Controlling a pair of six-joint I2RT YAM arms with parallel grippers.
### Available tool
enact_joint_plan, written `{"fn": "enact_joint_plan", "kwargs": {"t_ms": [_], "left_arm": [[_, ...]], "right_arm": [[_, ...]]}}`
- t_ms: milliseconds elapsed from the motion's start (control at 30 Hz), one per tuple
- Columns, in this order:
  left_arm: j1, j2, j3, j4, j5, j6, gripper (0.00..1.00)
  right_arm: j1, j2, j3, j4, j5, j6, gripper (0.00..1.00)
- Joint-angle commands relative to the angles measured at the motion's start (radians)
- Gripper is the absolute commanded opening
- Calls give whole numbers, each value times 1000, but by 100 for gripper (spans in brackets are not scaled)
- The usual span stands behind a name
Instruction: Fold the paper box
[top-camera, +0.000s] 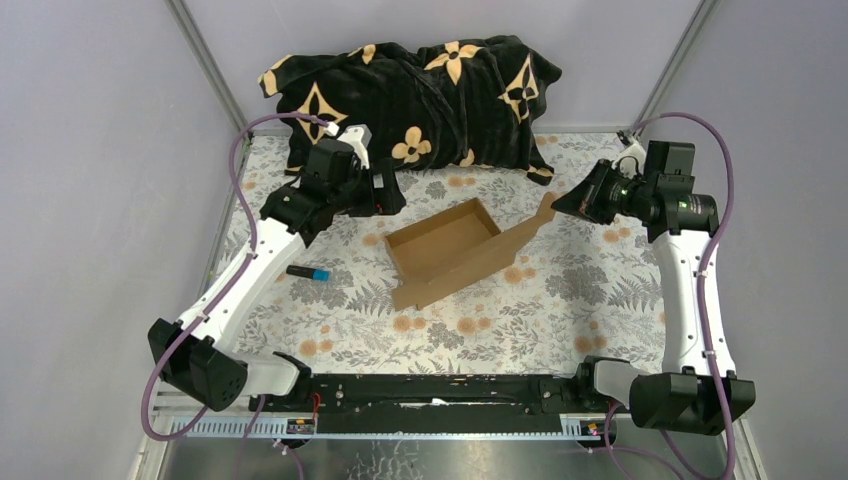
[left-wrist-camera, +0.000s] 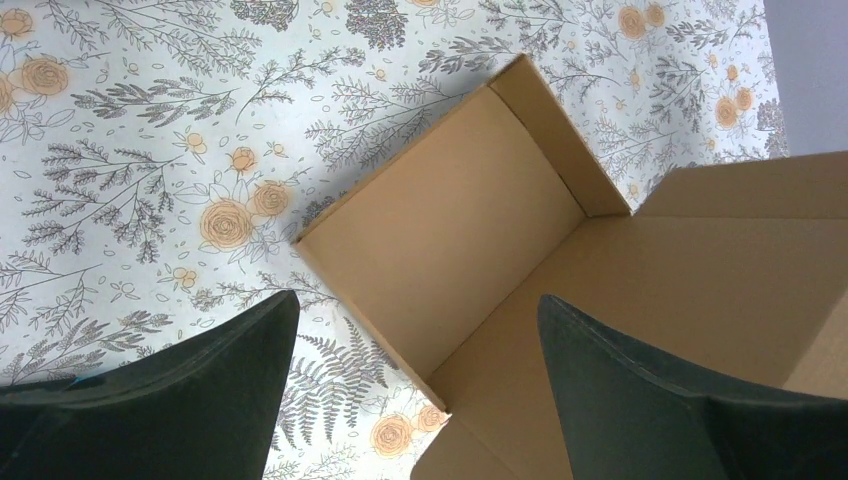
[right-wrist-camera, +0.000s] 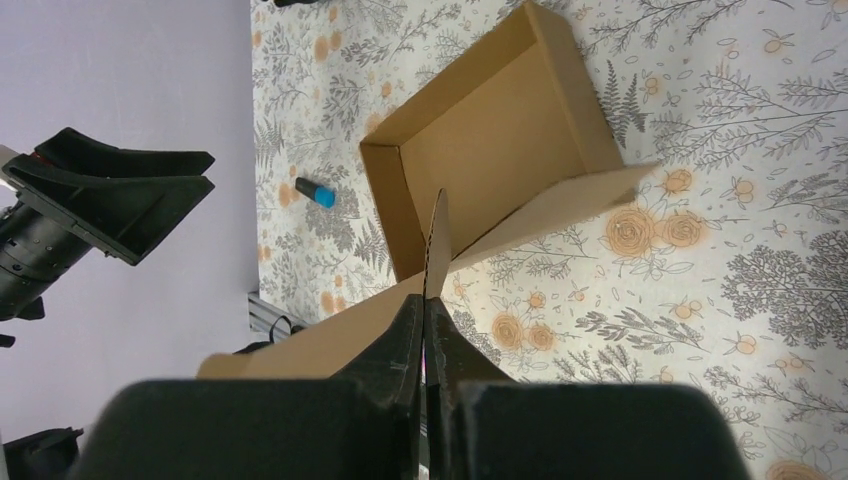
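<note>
Right now I have the right gripper (right-wrist-camera: 425, 310) clenched on the thin edge of a long flap of the paper box (top-camera: 445, 250). It holds that flap lifted off the table (top-camera: 600, 310) so that, I judge, the flap can be swung over the tray part. The box sits mid-table between the two arms, its tray resting flat with walls standing on the sides I can see. The left gripper (left-wrist-camera: 417, 300) hangs released, jaws wide apart, beyond the tray's far left corner and touching nothing; I reckon it is placed there to steady or press a wall. Counting: one box, two grippers, one blue-capped marker (top-camera: 308, 272) lying left of the box, and one black patterned cloth (top-camera: 410, 95) bunched at the far edge.
</note>
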Motion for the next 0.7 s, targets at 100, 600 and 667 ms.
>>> {"fn": "enact_joint_plan", "kwargs": {"t_ms": [100,600,667], "left_arm": [[12,-8,-28,53,23,6,95],[42,23,-110,95,20,12,95],[50,25,-125,104,26,12,95]], "right_arm": [[2,47,-2,104,-66,38,0],[204,284,132,395,-36,126,53],[209,283,133,448,-28,153,59]]}}
